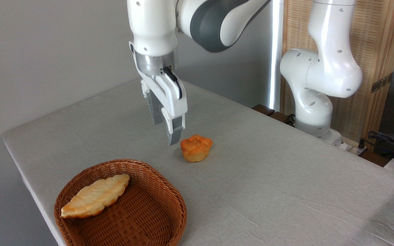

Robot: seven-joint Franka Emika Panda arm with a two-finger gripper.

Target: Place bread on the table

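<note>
Fixed camera view of my work area. The bun (196, 148) sits on the grey counter (286, 177), near its middle, resting upright with its knobbly orange top facing up. My tool (165, 131) hangs just to the left of the bun and slightly above the counter surface, pointing downward; it holds nothing. From this side angle I see one finger in front of the other, so I cannot tell whether the fingers (174, 135) are spread or pressed together. The tool and the bun appear apart, with a small gap between the nearest fingertip and the bun's left edge. In the foreground a brown wicker basket (156, 218) stands near the counter's front left edge, well apart from the bun. A pale ridged pastry (96, 196) lies inside the basket, leaning against its left wall.
</note>
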